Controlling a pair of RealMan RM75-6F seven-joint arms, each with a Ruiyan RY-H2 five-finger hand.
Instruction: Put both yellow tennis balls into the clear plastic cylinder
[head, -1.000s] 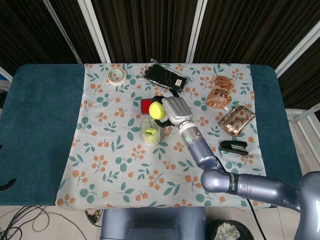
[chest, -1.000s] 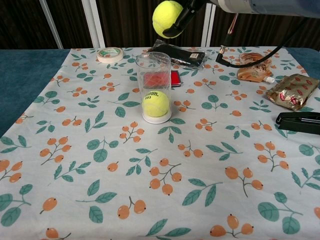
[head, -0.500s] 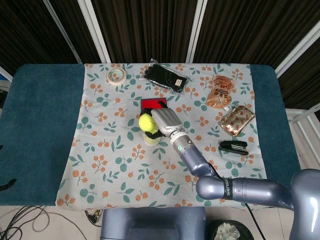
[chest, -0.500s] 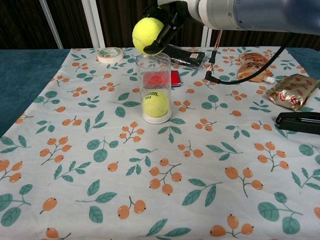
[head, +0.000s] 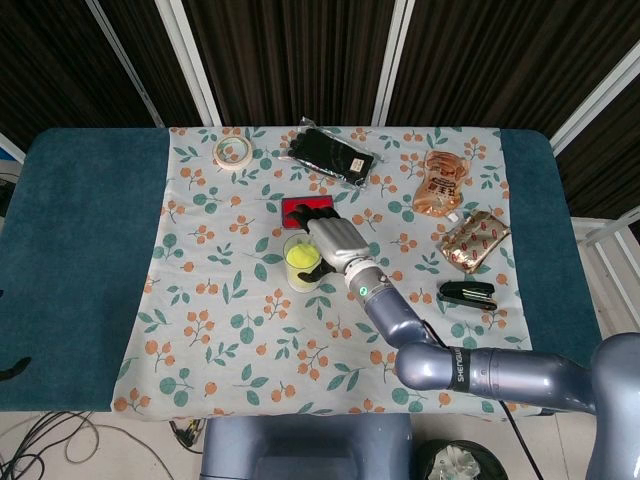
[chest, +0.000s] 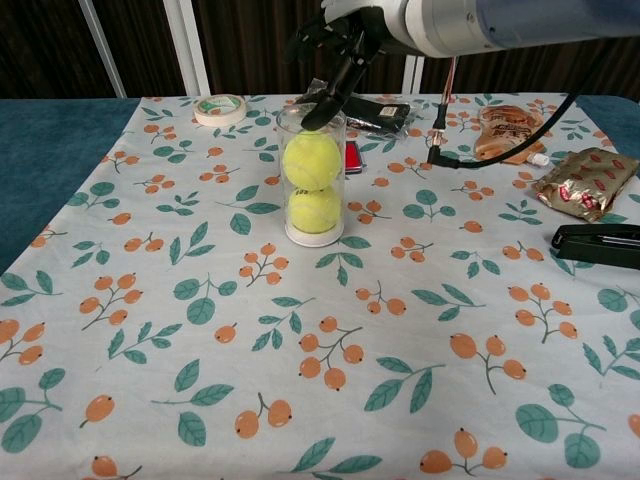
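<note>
Floral tablecloth (chest: 180, 330) over teal table (head: 80, 250); dark slatted wall (head: 280, 50).

Right arm reaching forward over the worktop (head: 90, 250), robot hand (head: 335, 243) raised, empty, fingers (chest: 333, 85) parted and angled down. Left arm out of view.

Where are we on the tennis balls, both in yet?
Both look in: the upper tennis ball sits stacked on the lower tennis ball inside the clear cylinder. The right hand hangs empty above the rim, fingers spread. The left hand is out of view. Only pulling the hand clear seems left.
</note>
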